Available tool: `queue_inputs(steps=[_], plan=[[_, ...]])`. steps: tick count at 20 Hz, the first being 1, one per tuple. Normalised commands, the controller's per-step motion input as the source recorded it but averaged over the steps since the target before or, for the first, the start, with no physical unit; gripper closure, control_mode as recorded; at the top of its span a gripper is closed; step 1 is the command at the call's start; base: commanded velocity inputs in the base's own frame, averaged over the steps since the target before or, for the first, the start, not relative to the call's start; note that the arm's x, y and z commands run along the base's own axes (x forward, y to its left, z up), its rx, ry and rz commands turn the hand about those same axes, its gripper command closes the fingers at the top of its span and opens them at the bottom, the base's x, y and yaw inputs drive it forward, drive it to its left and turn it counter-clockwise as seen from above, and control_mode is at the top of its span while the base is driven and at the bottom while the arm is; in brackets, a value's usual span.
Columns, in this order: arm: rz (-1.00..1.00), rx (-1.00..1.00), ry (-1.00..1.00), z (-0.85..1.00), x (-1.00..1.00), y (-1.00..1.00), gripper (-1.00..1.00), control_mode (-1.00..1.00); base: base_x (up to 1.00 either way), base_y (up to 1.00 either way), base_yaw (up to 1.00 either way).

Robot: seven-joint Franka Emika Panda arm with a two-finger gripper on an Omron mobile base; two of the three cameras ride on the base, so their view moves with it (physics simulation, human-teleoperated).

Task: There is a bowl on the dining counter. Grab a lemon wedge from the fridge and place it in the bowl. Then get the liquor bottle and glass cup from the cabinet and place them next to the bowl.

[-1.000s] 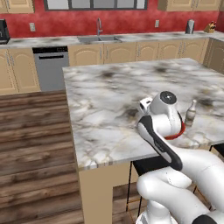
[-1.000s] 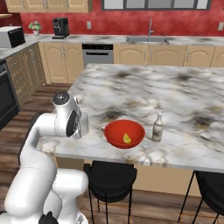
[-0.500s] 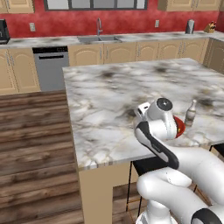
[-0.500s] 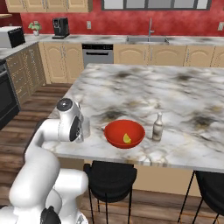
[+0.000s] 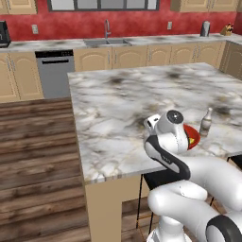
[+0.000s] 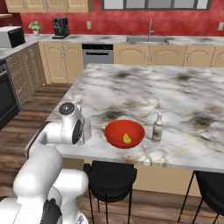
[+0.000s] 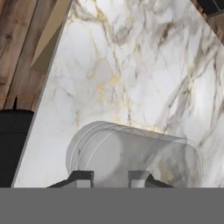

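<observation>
Dining counter (image 6: 175,92) w/ veined marble top spans most of both base views, light wood base below; wall counters, sink and red wall behind it. Robot arm bends over the near edge of the counter, hand low above the marble, just left of the bowl in right base view. Black stool (image 6: 109,175) tucked under the counter edge below the bowl. Bowl (image 6: 124,133), red and shallow, sits near the front edge; lemon wedge (image 6: 127,139) lies inside it, small yellow bit toward the right side. Liquor bottle (image 6: 157,127) stands upright just right of the bowl, close but apart from it. Glass cup (image 7: 131,155) in hand view is clear, seen from above, its base down at the marble; can't tell if it's resting or just above. Gripper (image 7: 107,179) is open at the cup, finger tips apart at the near part of its rim. In right base view the cup (image 6: 87,130) shows as a faint grey shape at the hand, left of the bowl and not touching it.
</observation>
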Motion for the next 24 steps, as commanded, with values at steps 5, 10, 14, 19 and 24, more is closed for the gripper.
queue_inputs(steps=[5,10,14,19,24], plan=[[0.00,0.00,0.00,-0.18,0.07,0.00,1.00,-1.00,0.00,0.00,0.00],[0.00,0.00,0.00,-0.13,0.08,0.00,1.00,-1.00,0.00,0.00,0.00],[0.00,0.00,0.02,-0.07,0.06,0.00,1.00,-1.00,0.00,0.00,0.00],[0.00,0.00,0.01,-0.06,0.06,0.00,1.00,-1.00,0.00,0.00,0.00],[0.01,0.00,0.00,-0.09,0.03,0.00,1.00,-1.00,0.00,0.00,0.00]])
